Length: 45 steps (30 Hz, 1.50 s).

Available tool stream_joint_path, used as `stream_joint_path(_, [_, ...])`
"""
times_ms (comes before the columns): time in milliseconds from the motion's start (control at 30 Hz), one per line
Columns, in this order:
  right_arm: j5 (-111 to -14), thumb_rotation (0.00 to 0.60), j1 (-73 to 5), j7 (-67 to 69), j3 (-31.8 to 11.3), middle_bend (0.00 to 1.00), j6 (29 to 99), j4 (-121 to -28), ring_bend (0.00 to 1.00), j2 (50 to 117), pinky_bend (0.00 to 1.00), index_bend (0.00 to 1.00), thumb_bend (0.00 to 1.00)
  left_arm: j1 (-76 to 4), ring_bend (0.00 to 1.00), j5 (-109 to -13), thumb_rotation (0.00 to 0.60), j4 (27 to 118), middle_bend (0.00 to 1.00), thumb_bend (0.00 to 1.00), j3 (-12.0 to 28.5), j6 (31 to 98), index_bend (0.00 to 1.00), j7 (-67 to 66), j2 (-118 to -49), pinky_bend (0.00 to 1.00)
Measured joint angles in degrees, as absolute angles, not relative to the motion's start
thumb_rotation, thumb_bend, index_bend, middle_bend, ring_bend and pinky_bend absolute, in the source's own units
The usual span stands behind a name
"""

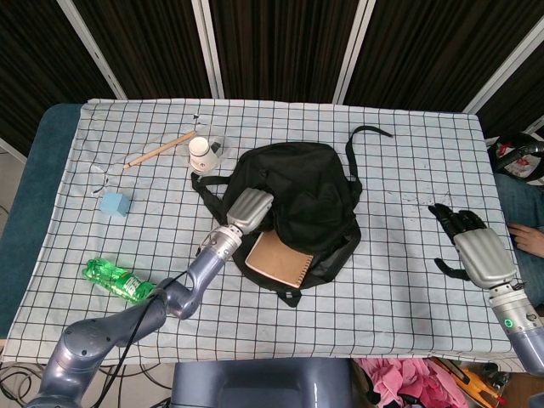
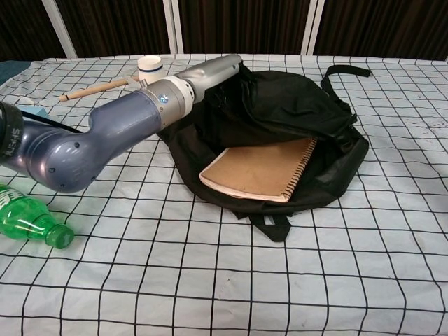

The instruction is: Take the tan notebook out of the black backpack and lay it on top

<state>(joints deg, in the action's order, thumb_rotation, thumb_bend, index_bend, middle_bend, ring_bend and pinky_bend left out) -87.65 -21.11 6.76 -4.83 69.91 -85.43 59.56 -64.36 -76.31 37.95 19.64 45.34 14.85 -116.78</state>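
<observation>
One backpack point(image 1: 302, 200), one notebook point(image 1: 278, 259), one bottle point(image 1: 117, 281), two hands point(image 1: 248, 209) point(image 1: 476, 248).

The head view looked steeply down over the whole desk point(image 1: 408, 255); the chest view sat low and close, facing forward. Both shared the backpack point(image 1: 306, 195).

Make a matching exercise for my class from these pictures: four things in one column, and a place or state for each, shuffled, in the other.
Things:
1. tan notebook
2. green bottle
3. blue block
4. right robot hand

Places or states:
A. lying on its side near the table's front left
B. holding nothing, right of the backpack
C. showing in the open black backpack
D. on the cloth, far left

Pairs: 1-C, 2-A, 3-D, 4-B
</observation>
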Motion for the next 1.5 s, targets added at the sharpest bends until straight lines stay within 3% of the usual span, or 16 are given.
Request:
stream_joint_path(333, [-91.4,0.600,-23.1,5.2,-3.0,0.10,67.4,-88.0,0.21,60.0,0.13,0.01,0.23,-65.2,0.34,-68.5,0.600,32.8,0.71,0.48,25.5,40.1,0.69,22.7,-117.0,0.23])
stream_joint_path(500, [-93.4,0.600,-24.9,4.6,-2.6,0.15,66.1,-89.1,0.24,61.4,0.15,0.05,0.23,-65.3,0.34,-64.0,0.600,31.2,0.71,0.47,28.0,34.1,0.69,25.4,-116.9,0.23])
stream_joint_path(1033, [-97.9,0.600,-33.3,3.7,-3.2,0.20,60.6,-87.9,0.28,72.6,0.19,0.13,0.23,-67.4,0.34,-59.9,0.600,25.2,0.70,0.47,30.0,27.3,0.69,29.7,-118.7,0.23])
stream_joint_path(1500, [-97.9,0.600,-38.5,2.7,-4.4,0.20,58.8,-73.5,0.27,85.0,0.19,0.13,0.19,-68.4,0.33,-61.2,0.600,27.7,0.70,0.47,29.5,28.8,0.69,31.4,-119.0,0.23])
